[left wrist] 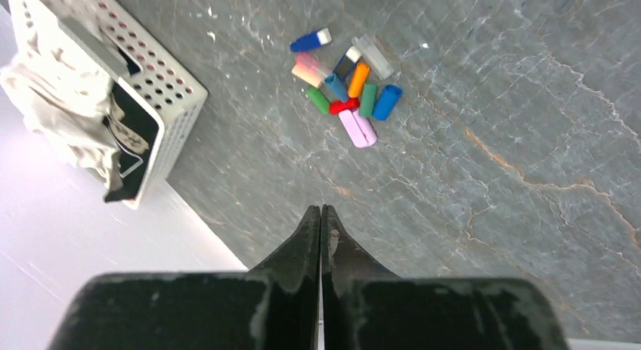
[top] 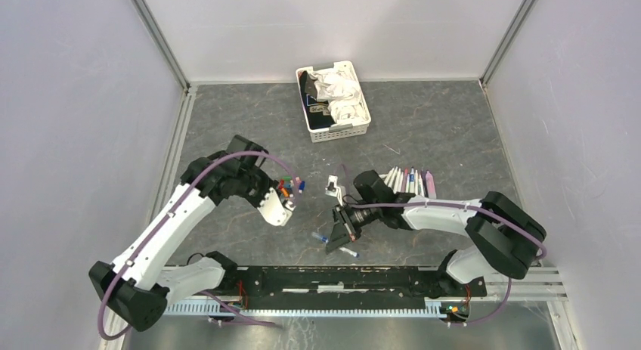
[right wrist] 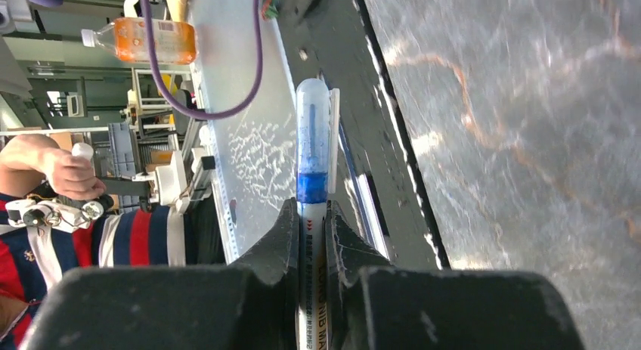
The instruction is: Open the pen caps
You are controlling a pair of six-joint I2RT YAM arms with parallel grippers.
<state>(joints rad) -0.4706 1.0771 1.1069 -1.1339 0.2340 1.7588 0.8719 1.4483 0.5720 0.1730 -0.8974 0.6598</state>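
Status: my right gripper (right wrist: pixel 311 214) is clamped tight on a white-barrelled marker pen with a blue collar (right wrist: pixel 311 187), low over the near table edge. Its clear tubular plastic cap with a side clip (right wrist: pixel 313 123) is on, so this one isn't done. My left gripper (left wrist: pixel 321 218) is fully closed, pads touching, nothing in it, hovering just short of the cap heap. The two small pieces (top: pixel 320 235) seen from above beside the right gripper are the ends of the pen it holds.

Next out: heap of short coloured plastic caps (left wrist: pixel 348 93), roughly ten: pink, blue, green, orange, red, one clear. They're smooth stubby cylinders, most touching each other, on the grey marbled matte tabletop (left wrist: pixel 491 176). My read is that most caps are already off. On the right, a row of thin white-barrelled pens (top: pixel 408 180) lies side by side, coloured ends; can't tell from above if any is capped.

Far end: white perforated plastic basket (top: pixel 340 131) holding crumpled white cloth (top: pixel 336 89) and something dark. Not part of the job.
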